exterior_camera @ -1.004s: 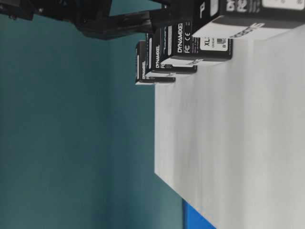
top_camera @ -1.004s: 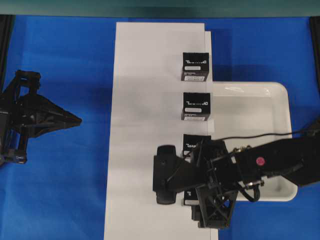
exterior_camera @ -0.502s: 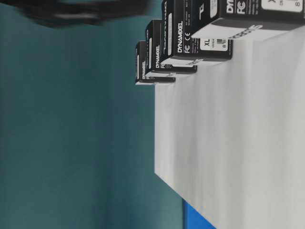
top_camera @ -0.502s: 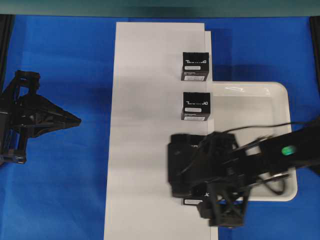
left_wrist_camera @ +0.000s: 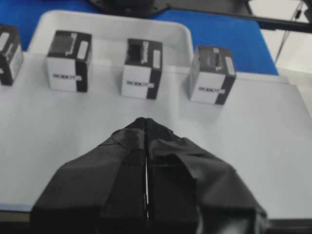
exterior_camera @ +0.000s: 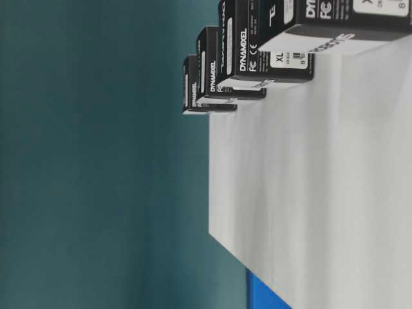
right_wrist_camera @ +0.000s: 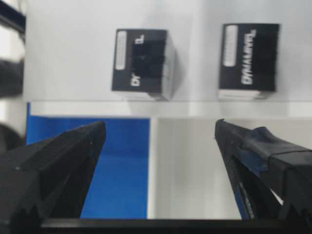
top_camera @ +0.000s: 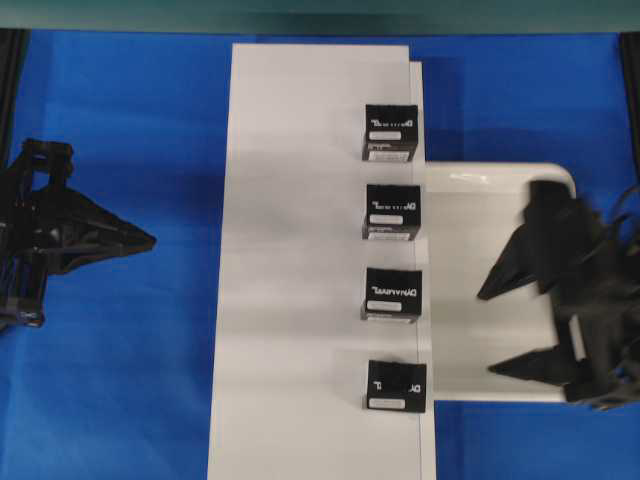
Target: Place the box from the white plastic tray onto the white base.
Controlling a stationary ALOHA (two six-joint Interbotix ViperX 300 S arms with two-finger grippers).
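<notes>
The box point(top_camera: 396, 386), black with a broken white logo, stands on the white base point(top_camera: 290, 250) near its front right edge, last in a row of black boxes. My right gripper point(top_camera: 488, 332) hangs open over the white plastic tray point(top_camera: 470, 230), well right of the box and holding nothing. In the right wrist view the box point(right_wrist_camera: 141, 63) lies beyond the open right gripper point(right_wrist_camera: 160, 124), with the tray point(right_wrist_camera: 195, 165) below it. My left gripper point(top_camera: 152, 240) is shut and empty over the blue cloth, left of the base. The left wrist view shows the shut left gripper point(left_wrist_camera: 146, 119) facing the box point(left_wrist_camera: 212, 74).
Three like black boxes point(top_camera: 390, 132) point(top_camera: 392, 212) point(top_camera: 390, 294) stand along the base's right edge behind the box. A blue cloth point(top_camera: 120, 380) covers the table around base and tray. The table-level view shows the row of boxes point(exterior_camera: 225, 71) on the base point(exterior_camera: 322, 193).
My right gripper has drawn back to the right, from over the box on the base to above the tray. The box stays on the base. The left arm has barely moved.
</notes>
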